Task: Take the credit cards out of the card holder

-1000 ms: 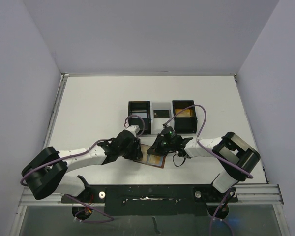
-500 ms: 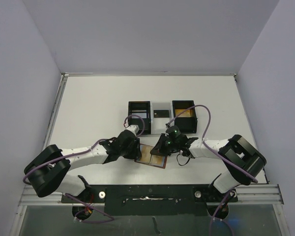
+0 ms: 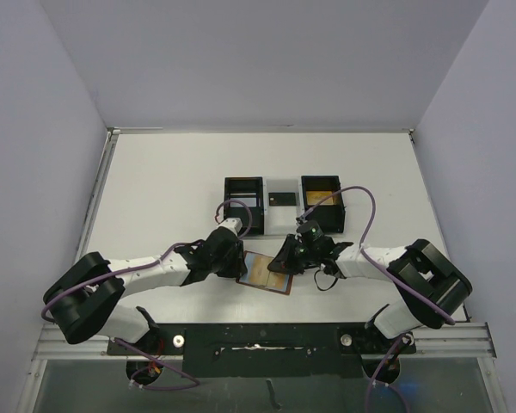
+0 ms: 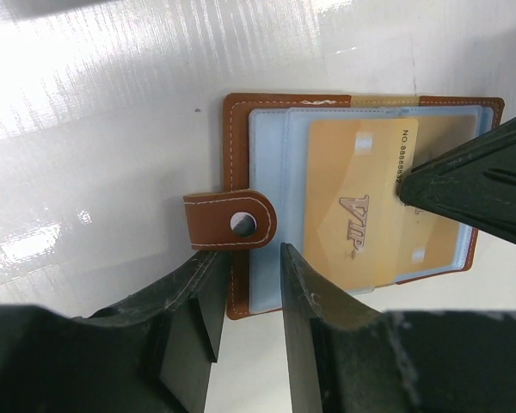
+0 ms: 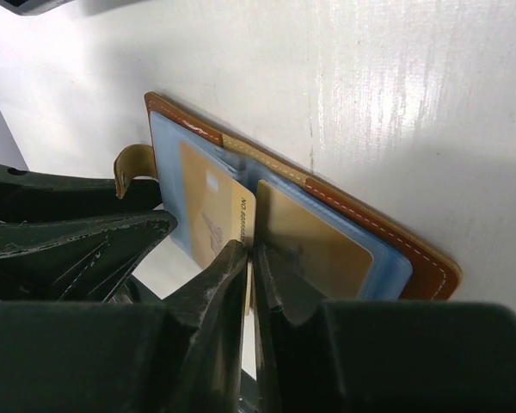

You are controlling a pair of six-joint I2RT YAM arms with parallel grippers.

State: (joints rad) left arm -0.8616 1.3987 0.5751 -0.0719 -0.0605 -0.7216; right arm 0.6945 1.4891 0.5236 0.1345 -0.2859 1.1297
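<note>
The card holder [image 3: 262, 272] lies open on the table between both arms, brown leather with blue-grey pockets [image 4: 275, 206] and a snap tab [image 4: 230, 222]. One gold credit card [image 4: 357, 206] marked VIP sticks partly out of its pocket. My right gripper [image 5: 251, 251] is shut on that card's edge, low over the holder's right half [image 3: 282, 263]. A second gold card [image 5: 314, 245] sits in the neighbouring pocket. My left gripper [image 4: 251, 256] is mostly shut, its fingers straddling the holder's edge just below the tab [image 3: 238, 261].
A black-and-white three-compartment tray [image 3: 243, 182] stands behind the holder. A small black card [image 3: 281, 198] lies in its middle section and something gold [image 3: 323, 194] shows in its right compartment. Purple walls close in the table on both sides.
My right wrist has shifted slightly right over the card holder, with the elbow swinging outward. The left gripper has stayed at the holder's left edge.
</note>
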